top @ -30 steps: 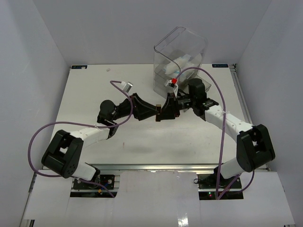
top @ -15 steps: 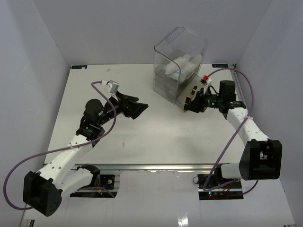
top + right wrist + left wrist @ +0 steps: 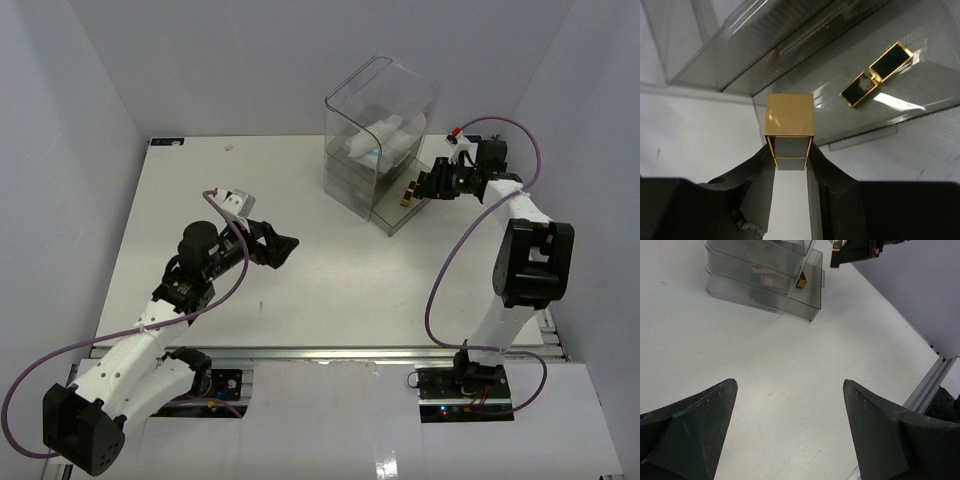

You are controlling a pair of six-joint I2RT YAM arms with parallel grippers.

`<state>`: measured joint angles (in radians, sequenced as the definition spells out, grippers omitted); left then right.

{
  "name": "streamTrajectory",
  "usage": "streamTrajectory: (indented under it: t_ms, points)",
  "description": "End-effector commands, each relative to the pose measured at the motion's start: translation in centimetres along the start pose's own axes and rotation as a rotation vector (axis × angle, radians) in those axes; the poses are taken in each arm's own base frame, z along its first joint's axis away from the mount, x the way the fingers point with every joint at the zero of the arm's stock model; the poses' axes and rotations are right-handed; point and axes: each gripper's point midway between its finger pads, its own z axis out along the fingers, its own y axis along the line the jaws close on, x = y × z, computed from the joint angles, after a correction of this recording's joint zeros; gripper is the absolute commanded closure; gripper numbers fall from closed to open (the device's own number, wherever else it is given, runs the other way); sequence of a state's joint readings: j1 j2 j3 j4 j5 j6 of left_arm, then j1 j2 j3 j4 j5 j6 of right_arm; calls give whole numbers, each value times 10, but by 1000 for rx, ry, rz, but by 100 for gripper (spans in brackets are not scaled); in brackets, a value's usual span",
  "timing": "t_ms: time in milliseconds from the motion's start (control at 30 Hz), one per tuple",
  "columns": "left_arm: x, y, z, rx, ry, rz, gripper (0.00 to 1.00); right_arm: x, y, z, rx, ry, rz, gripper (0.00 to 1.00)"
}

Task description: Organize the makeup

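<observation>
My right gripper (image 3: 789, 151) is shut on a black-gold tube (image 3: 789, 120), which stands out past the fingertips over the front lip of the pulled-out bottom drawer (image 3: 805, 95). A second black-gold tube (image 3: 876, 75) lies flat inside that drawer. From above, the right gripper (image 3: 413, 189) sits at the right side of the clear drawer box (image 3: 380, 105). White-and-light-blue packets (image 3: 385, 140) lie in the box's top part. The left wrist view shows a palette with pink pans (image 3: 767, 280) in a drawer. My left gripper (image 3: 282, 245) hangs open over bare table, holding nothing.
The clear drawer box stands at the back right of the white table (image 3: 230, 200), its lowest drawer (image 3: 397, 210) pulled toward the front right. The table's metal rail edge (image 3: 927, 385) runs close to my left gripper (image 3: 790, 385). Grey walls enclose three sides.
Both grippers met mid-table a second ago. My right gripper has since swung the tube back and right to the drawer box; my left arm pulled back left, jaws wide open.
</observation>
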<state>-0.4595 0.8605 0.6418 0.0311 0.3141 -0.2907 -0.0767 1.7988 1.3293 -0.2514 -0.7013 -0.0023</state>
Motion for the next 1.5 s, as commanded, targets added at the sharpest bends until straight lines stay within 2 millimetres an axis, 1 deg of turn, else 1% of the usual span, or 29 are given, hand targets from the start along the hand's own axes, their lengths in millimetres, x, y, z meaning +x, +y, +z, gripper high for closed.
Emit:
streamTrajectory:
  t_ms: [0,33,100,167,233,367,433,533,567,600,667,733,833,900,967,1000,1033,1067,1100,1133,1200,1267,1467]
  points:
    - [-7,2,-8,-23,-26,45,2,-18,-19,30,14,14,48,88]
    - [-7,2,-8,-22,-26,44,2,-15,-20,36,14,29,48,86]
    - [-7,2,-8,-20,-24,43,2,-11,-16,46,11,51,21,79]
    - [-7,2,-7,-20,-21,44,2,-2,-12,55,-2,77,16,73]
    - [-6,3,-7,-20,-20,44,2,2,-1,64,-19,94,-7,68]
    - [-5,5,-7,-33,-17,44,2,7,0,71,-23,112,-6,56]
    - [-5,6,-7,-35,-18,45,2,11,-2,71,-16,121,3,48]
    - [-4,7,-6,-39,-16,45,2,14,-2,65,-6,124,-26,34]
    - [-4,7,-6,-39,-16,45,2,18,-2,64,-4,133,-31,33]
    - [-4,6,-7,-37,-17,46,2,14,2,58,-2,122,-55,31]
    - [-6,6,-7,-38,-21,48,2,13,6,48,4,113,-72,30]
    - [-7,6,-8,-38,-25,49,2,10,10,32,35,94,-122,32]
    - [-10,4,-9,-35,-36,52,2,8,9,7,118,61,-206,41]
    - [-10,4,-10,-32,-35,51,2,9,9,-9,165,25,-230,48]
    - [-11,2,-11,-29,-41,53,2,4,-3,-27,254,-30,-218,60]
    - [-13,2,-12,-29,-45,54,2,10,-7,-30,278,-33,-204,65]
    - [-14,2,-12,-28,-49,55,2,18,-12,-31,300,-28,-185,70]
    - [-14,1,-13,-28,-52,56,2,24,-20,-32,343,-29,-153,77]
    - [-15,1,-14,-29,-54,57,2,29,-32,-33,409,-40,-105,86]
    - [-15,1,-14,-30,-56,57,2,34,-43,-35,472,-52,-51,92]
    - [-15,2,-14,-33,-57,57,2,40,-59,-36,560,-75,61,92]
    - [-14,2,-14,-35,-56,58,2,44,-66,-32,569,-83,123,92]
    - [-13,5,-12,-45,-51,59,2,45,-73,0,489,-70,235,92]
